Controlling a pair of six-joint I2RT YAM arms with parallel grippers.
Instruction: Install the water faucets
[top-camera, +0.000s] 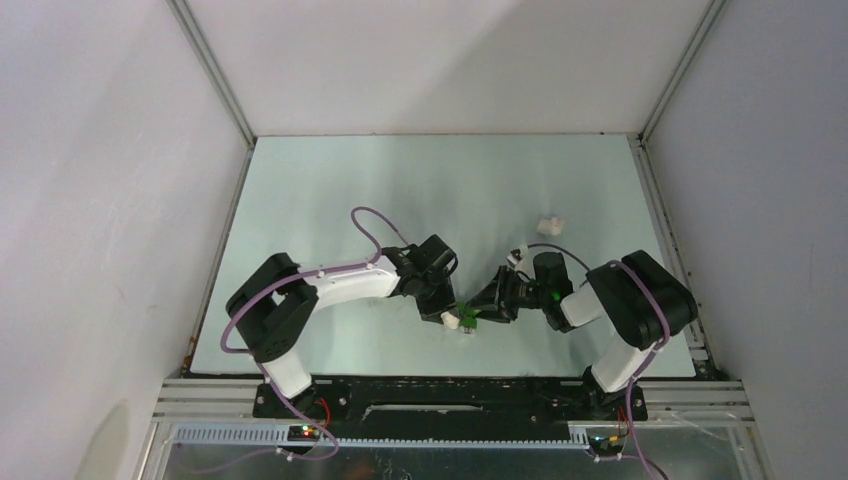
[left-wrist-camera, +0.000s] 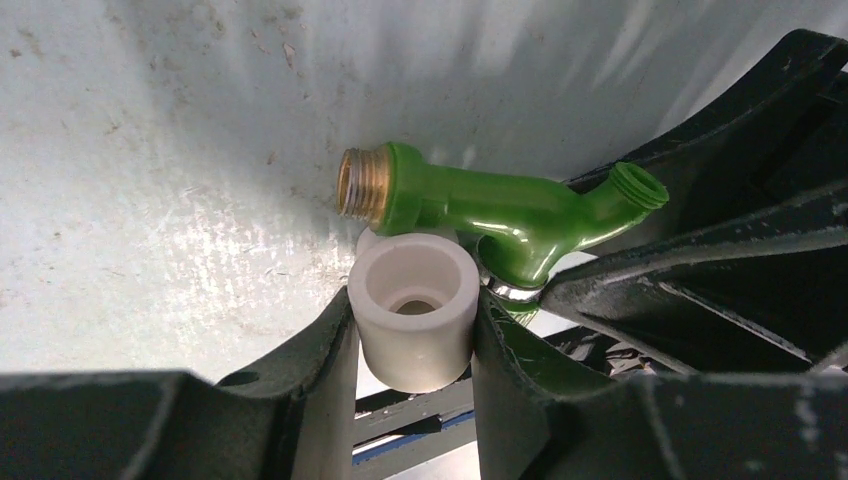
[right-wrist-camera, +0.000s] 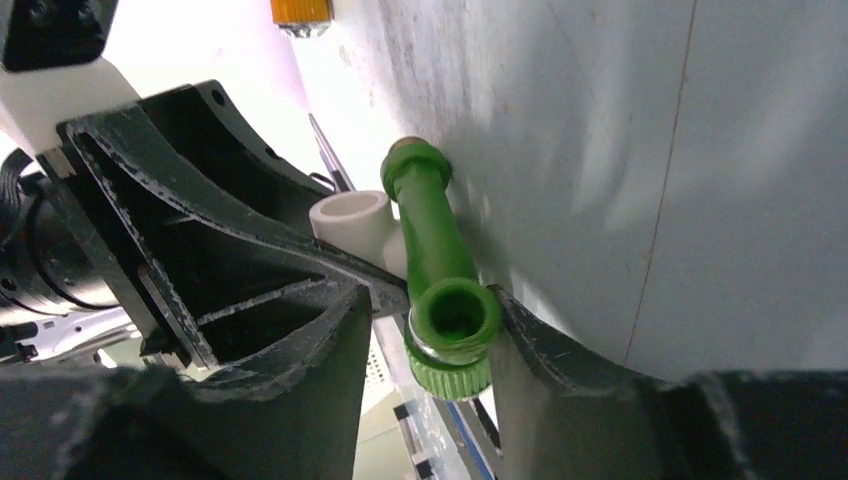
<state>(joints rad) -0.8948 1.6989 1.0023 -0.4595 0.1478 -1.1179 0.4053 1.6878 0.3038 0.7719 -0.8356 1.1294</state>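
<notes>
Top external: faucet (top-camera: 472, 322) nr mat (top-camera: 330, 180) edge

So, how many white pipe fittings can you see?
2 clearly: one fitting gripped by the left end effector beside the green faucet, a loose fitting toward the table's back right. Another may hide behind the right arm.

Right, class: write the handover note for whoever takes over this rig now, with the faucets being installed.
Left fingers: shut on a white elbow fitting, socket empty.
Right fingers: closing on the green faucet, beside that fitting.
Done: white fitting gripped, side by side with the faucet.
Left: the green faucet's brass thread is in no socket yet; orange faucet and second white fitting lie ungripped, the first off to the left, the other farther back.
</notes>
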